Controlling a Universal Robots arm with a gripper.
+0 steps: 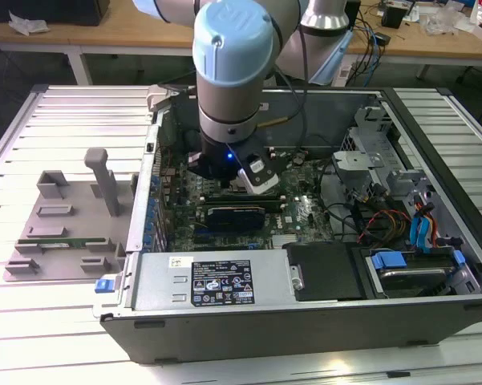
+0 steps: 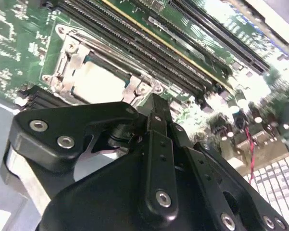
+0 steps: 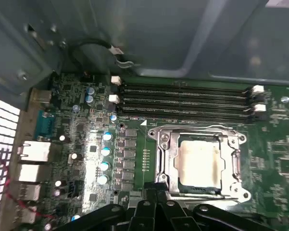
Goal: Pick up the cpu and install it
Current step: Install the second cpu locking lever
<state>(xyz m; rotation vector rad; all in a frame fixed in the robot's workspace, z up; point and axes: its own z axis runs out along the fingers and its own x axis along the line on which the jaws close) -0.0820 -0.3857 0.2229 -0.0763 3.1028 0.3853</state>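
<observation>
cpu [image 3: 198, 163] sits flat in socket frame [image 3: 159, 159]; gripper [image 3: 156, 211] just beside at 6 o'clock, fingers look pinched together, empty. Judgement: check seating square before anything.

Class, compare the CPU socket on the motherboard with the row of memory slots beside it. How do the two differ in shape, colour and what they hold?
The CPU socket is a squarish silvery metal frame; the memory slots are long, narrow black strips lying parallel. The socket holds a pale square plate in its middle, apparently the cpu; the slots look empty. The slots end in white clips; the socket has metal brackets at its corners. Both sit side by side on the green motherboard.
</observation>
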